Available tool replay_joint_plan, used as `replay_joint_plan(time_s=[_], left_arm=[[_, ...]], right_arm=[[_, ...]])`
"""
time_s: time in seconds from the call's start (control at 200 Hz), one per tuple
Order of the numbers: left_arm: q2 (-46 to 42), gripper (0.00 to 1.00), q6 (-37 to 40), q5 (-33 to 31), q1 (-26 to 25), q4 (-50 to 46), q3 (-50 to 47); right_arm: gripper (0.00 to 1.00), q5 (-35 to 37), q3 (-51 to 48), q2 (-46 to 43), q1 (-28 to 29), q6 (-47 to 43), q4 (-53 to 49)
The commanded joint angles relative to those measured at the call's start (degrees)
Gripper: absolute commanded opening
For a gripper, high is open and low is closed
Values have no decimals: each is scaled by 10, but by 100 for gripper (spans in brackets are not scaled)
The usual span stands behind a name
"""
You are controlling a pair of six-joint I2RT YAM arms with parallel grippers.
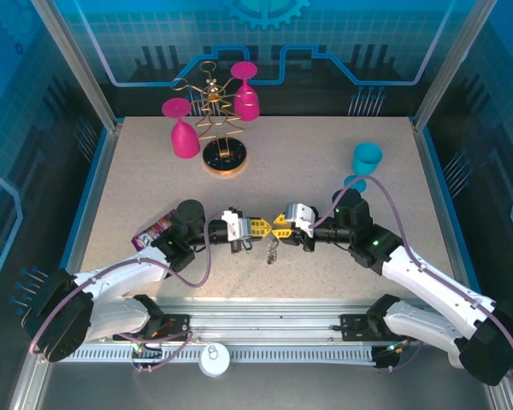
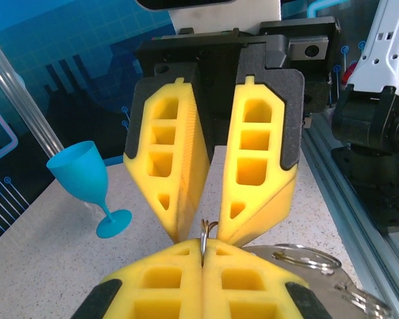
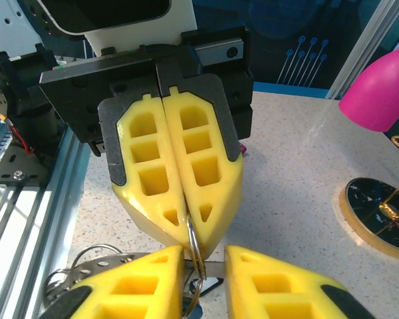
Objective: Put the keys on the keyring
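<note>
Yellow foam fingers, two pairs, tip to tip over the middle of the speckled table (image 1: 325, 188).

- Left gripper (image 1: 262, 226): jaws pressed together, pinching a thin metal ring (image 2: 208, 229) edge-on at the very tips.
- Right gripper (image 1: 279, 225): jaws parted, one finger on either side of that same ring. Whether either pad touches it cannot be told.
- Keyring (image 1: 272, 249): grey metal tangle just below the meeting fingertips, between the two arms. The left wrist view shows silver loops (image 2: 306, 258) hanging in the air just beside the closed fingers. The keys are too small to pick out within the tangle.
- Gold wire rack (image 1: 222, 128): far side of the table, upright, with two pink glasses (image 1: 184, 137) hung bowl-down on it.
- Blue glass (image 1: 365, 158): upright, to the right of the rack, well apart from it.
</note>
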Motion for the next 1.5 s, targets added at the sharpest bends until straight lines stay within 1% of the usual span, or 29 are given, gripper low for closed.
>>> replay_joint_plan(time_s=[0.0, 0.23, 0.44, 0.535, 0.625, 0.755, 0.77, 0.821, 0.876, 0.921, 0.971, 0.986, 1.071, 1.136, 1.221, 1.361, 1.396, 1.496], left_arm=[[3, 0, -8, 26, -2, 38, -2], [3, 0, -8, 26, -2, 38, -1], [2, 0, -12, 31, -2, 43, -2], [2, 0, -14, 33, -2, 45, -3], [2, 0, -15, 36, -2, 46, -3], [3, 0, -8, 20, -2, 39, -3], [3, 0, -6, 15, -2, 36, -3], [4, 9, 5, 3, -2, 14, 2], [3, 13, 27, -6, -3, -31, 14], [4, 15, 46, -25, -7, -71, 26], [6, 15, 71, -63, -14, -110, 41], [7, 15, 78, -70, -16, -124, 44], [14, 16, 107, -107, -25, -179, 63], [18, 16, 117, -122, -28, -199, 71], [20, 16, 117, -127, -30, -201, 73], [17, 16, 117, -125, -30, -202, 72], [17, 13, 118, -123, -30, -202, 72], [16, 1, 115, -117, -30, -198, 71]], right_arm=[[21, -11, 17, 5, -6, 1, 16], [19, 9, 7, -11, -6, -15, -2], [15, 0, 13, -1, -6, -16, -2], [11, -1, 16, 4, -6, -20, -5], [0, -6, 20, 6, -6, -22, -6], [0, -1, 33, -1, -6, -24, -18], [0, 0, 37, -1, -6, -27, -23], [0, 5, 50, -2, -5, -39, -50], [0, 15, 68, 2, 1, -59, -91], [0, 30, 89, 9, 8, -80, -130], [0, 48, 102, 20, 20, -105, -180], [0, 53, 121, 23, 24, -112, -194], [0, 89, 166, 51, 49, -141, -274], [0, 113, 197, 74, 67, -157, -323], [0, 154, 229, 104, 87, -175, -369], [0, 210, 256, 134, 106, -195, -408], [0, 212, 261, 142, 109, -196, -413], [0, 197, 263, 146, 115, -191, -407]])
